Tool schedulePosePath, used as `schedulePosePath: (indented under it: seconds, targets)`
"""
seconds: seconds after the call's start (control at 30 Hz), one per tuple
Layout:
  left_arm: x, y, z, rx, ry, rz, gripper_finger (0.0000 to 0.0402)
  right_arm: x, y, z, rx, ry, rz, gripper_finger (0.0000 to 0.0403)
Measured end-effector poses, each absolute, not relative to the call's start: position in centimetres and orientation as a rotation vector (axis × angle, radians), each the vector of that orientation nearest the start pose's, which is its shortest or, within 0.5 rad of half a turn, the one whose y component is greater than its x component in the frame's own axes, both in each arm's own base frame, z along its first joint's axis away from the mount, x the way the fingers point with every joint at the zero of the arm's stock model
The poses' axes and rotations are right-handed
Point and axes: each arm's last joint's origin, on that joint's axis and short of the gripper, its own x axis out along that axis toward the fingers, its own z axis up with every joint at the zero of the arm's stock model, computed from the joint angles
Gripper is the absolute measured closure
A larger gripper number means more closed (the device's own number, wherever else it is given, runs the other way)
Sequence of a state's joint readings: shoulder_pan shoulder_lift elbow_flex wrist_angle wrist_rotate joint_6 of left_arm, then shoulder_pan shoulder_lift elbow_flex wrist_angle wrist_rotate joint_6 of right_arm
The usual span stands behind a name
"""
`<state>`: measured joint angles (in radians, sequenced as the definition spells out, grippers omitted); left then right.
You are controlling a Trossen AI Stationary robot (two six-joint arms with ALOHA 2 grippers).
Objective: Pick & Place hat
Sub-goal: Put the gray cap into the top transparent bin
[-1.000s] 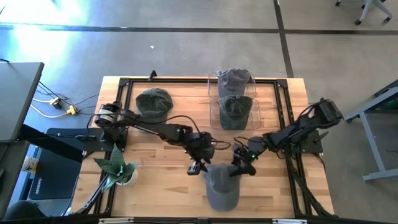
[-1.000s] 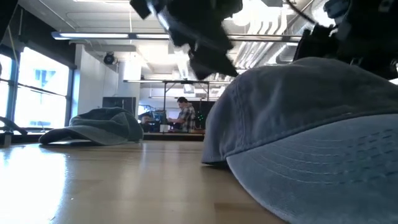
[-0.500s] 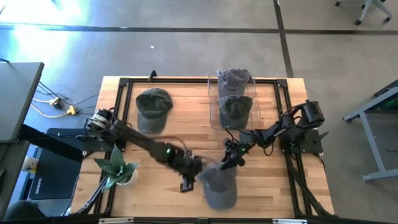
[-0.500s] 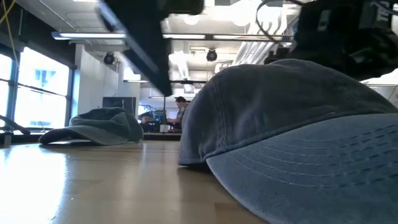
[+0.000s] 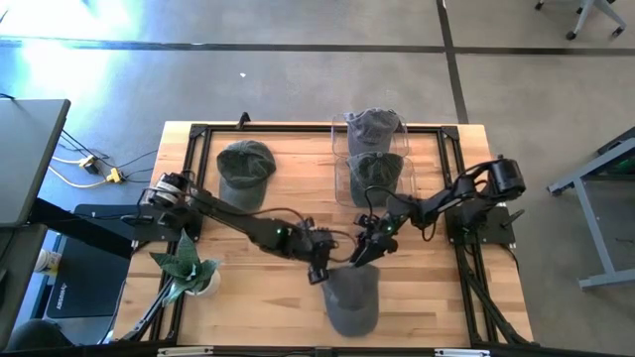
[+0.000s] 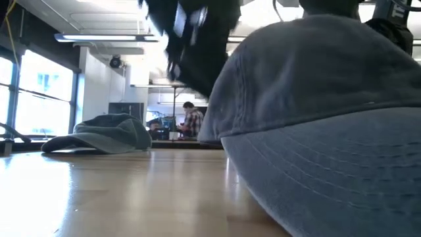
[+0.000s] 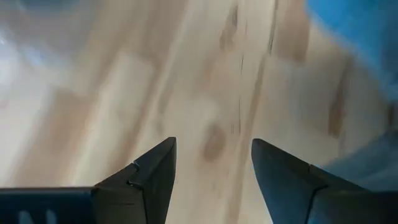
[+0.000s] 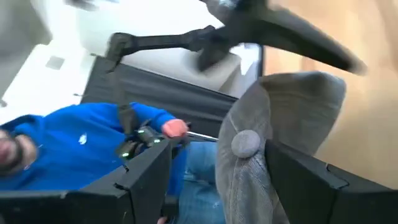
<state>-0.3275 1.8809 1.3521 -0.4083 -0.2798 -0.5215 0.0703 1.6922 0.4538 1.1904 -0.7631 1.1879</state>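
Between the left gripper and right gripper, both with fingers apart, lies the grey hat, just below them on the table.

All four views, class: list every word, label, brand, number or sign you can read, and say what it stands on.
None can be read.
Front grey cap: no lettering shows on it.
Cap at the far left of the table: no lettering shows.
Two caps in the clear bin: no lettering shows.
Person's blue top: a small pale mark, too blurred to read.
Left claw and right claw: no markings show.
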Motion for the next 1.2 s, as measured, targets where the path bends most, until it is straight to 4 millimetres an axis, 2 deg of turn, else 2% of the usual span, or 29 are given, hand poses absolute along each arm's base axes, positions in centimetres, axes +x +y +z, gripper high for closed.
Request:
schedulePosePath:
  seconds: [0.13, 0.27, 0.5, 0.57, 0.7, 0.8, 0.9, 0.97, 1.07, 1.2]
  targets:
    - [37.5, -12.3, 23.6, -0.175, 0.875, 0.110, 0.0197, 27.4, 4.2, 13.7, 1.158, 0.630, 0.586, 0.0149]
    - [37.1, -13.3, 24.3, -0.206, 0.934, 0.006, 0.0197, 27.2, 4.2, 12.6, 1.098, 0.688, 0.528, 0.0149]
    - [36.2, -16.4, 25.0, -0.377, 0.950, -0.122, 0.0197, 27.6, 4.4, 13.3, 1.003, 0.660, 0.633, 0.0157]
    - [36.9, -17.0, 24.3, -0.404, 0.916, -0.095, 0.0197, 28.0, 4.5, 13.7, 0.983, 0.645, 0.662, 0.0173]
    - [37.5, -16.8, 22.5, -0.385, 0.906, 0.039, 0.0197, 28.6, 4.7, 14.9, 0.963, 0.616, 0.764, 0.0230]
    - [38.0, -15.8, 22.5, -0.382, 0.891, 0.081, 0.0197, 28.6, 4.8, 15.7, 0.967, 0.634, 0.850, 0.0285]
    - [38.6, -14.7, 22.5, -0.390, 0.902, 0.047, 0.0197, 28.3, 5.2, 16.3, 0.985, 0.660, 0.899, 0.0345]
    - [38.1, -14.4, 23.4, -0.352, 0.897, 0.003, 0.0197, 28.1, 5.5, 16.6, 0.971, 0.652, 0.911, 0.0382]
    - [37.8, -14.7, 25.7, -0.329, 0.820, -0.120, 0.0197, 28.1, 5.9, 16.7, 0.941, 0.623, 0.902, 0.0391]
    - [38.3, -15.2, 26.3, -0.358, 0.747, -0.226, 0.0197, 28.1, 6.0, 16.4, 0.937, 0.631, 0.856, 0.0372]
